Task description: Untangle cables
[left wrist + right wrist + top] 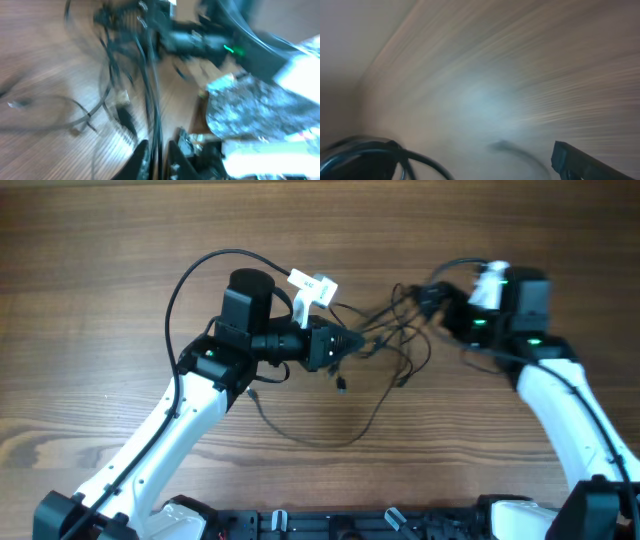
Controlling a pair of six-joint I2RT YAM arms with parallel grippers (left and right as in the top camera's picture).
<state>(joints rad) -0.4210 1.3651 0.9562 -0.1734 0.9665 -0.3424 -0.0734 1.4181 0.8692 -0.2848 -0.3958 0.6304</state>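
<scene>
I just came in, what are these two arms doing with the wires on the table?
Thin cables lie tangled on the table between a robot's two grippers. The left gripper is at the tangle's left end, with a strand running between its close-set fingers; whether it grips is unclear. The right gripper, at the right end, looks open. The cables are not yet separated.

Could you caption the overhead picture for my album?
Left gripper and right gripper flank thin tangled cables on a wooden table.
</scene>
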